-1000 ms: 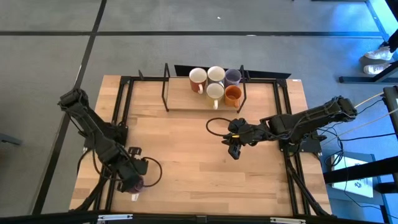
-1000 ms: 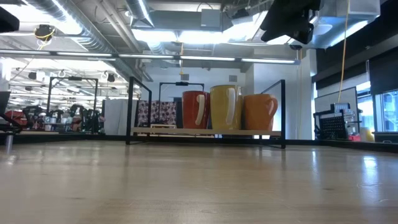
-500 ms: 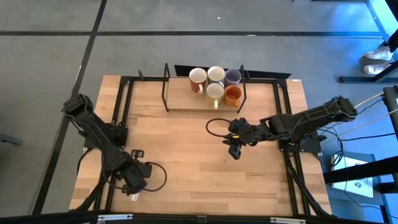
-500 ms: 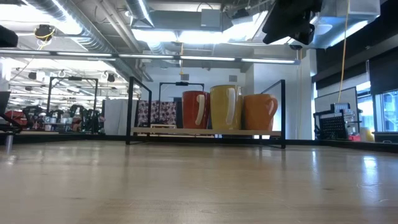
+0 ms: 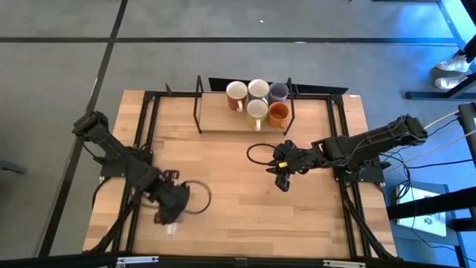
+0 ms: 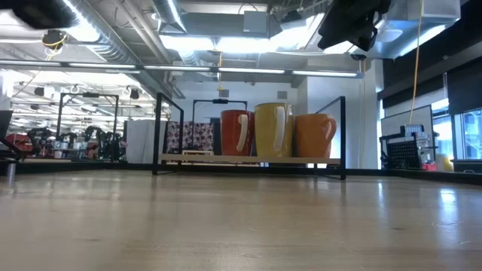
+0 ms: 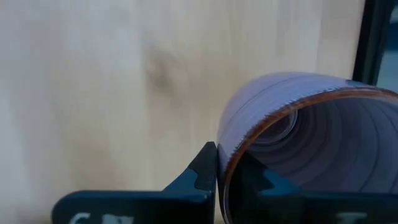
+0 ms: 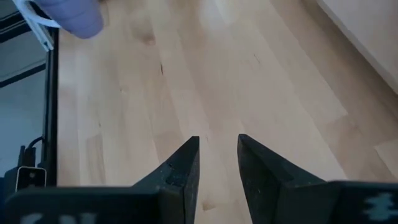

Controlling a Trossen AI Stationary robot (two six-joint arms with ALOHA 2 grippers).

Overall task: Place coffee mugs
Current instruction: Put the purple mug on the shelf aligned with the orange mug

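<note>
My left claw [image 7: 216, 163] clamped the purple mug's [image 7: 298, 143] rim above the bench's [image 5: 223, 193] near-left part (five other mugs [image 5: 257, 100] sat on the far shelf), while my right claw [image 8: 217, 163] hung apart mid-bench.

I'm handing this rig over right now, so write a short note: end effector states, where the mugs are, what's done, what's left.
Left end effector: shut on the rim of the purple mug, near the table's front left.
Right end effector: open, empty, above mid-table.
Done: five mugs stand on the rear rack: red mug with white inside, two cream mugs, lavender mug, orange mug.
Left: carry the purple mug to the rack.
</note>
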